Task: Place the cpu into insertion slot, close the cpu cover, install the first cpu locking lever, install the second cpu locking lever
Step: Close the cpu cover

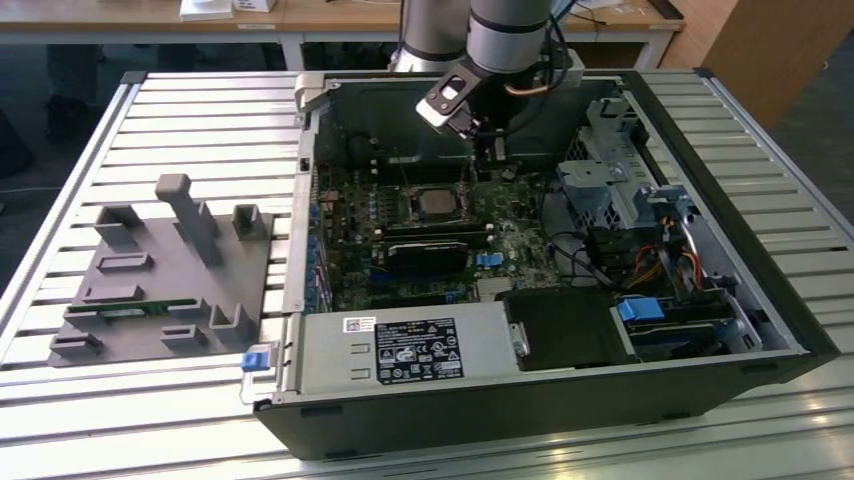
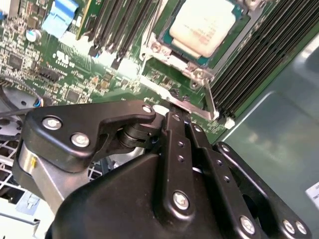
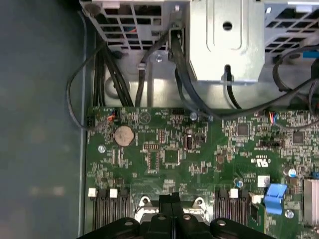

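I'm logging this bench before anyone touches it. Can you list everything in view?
computer case: one, black, open, on slatted table
motherboard: one, green, inside case
cpu: one, silvery, on motherboard
cpu cover: one, grey, framing cpu
memory slots: several, black, both sides of cpu
coin battery: one, silver, on motherboard
fixture tray: one, grey, exterior view's left of case
power supply: one, silver, in case
arm: one, grey, above case
pincer: one, black, shut, tips near cpu cover
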Controlling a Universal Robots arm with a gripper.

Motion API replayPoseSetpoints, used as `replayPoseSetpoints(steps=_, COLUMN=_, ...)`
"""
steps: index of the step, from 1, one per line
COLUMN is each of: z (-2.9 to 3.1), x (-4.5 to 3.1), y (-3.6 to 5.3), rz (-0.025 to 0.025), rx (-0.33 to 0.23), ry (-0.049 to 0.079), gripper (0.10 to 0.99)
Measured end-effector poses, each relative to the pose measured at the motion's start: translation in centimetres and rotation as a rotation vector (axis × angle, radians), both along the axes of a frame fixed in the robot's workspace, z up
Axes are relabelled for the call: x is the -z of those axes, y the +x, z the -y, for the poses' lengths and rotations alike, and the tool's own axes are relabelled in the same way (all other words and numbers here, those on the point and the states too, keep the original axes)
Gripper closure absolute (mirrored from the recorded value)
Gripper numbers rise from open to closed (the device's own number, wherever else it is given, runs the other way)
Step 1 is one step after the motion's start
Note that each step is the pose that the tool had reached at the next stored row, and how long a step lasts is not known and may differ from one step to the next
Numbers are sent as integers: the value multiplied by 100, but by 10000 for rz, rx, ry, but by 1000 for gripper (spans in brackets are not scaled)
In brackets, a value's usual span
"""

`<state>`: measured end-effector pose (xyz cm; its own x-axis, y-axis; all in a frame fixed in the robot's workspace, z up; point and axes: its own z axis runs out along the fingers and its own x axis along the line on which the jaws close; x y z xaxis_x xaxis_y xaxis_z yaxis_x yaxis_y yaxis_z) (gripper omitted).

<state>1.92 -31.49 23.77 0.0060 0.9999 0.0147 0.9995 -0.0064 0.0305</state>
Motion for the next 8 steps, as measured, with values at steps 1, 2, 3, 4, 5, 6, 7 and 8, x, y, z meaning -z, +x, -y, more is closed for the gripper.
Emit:
replayPoseSetpoints(steps=1, z=0, x=1, y=-13, rz=0, rx=0, ry=-1, gripper=980)
replayPoseSetpoints(steps=2, z=0, x=2, y=-24, rz=0, rx=0, ry=-3, gripper=980)
replayPoseSetpoints(steps=3, z=0, x=4, y=-35, rz=-1, rx=1, ry=-3, gripper=980)
replayPoseSetpoints(steps=4, z=0, x=5, y=-45, rz=-1, rx=1, ry=-2, gripper=980)
replayPoseSetpoints(steps=5, z=0, x=7, y=-54, rz=0, rx=1, ry=-1, gripper=980)
replayPoseSetpoints(steps=6, z=0, x=9, y=-62, rz=0, rx=1, ry=-1, gripper=980)
replayPoseSetpoints(steps=7, z=0, x=10, y=-71, rz=0, rx=1, ry=-1, gripper=980)
replayPoseSetpoints(steps=8, z=0, x=11, y=-82, rz=0, rx=0, ry=-1, gripper=980)
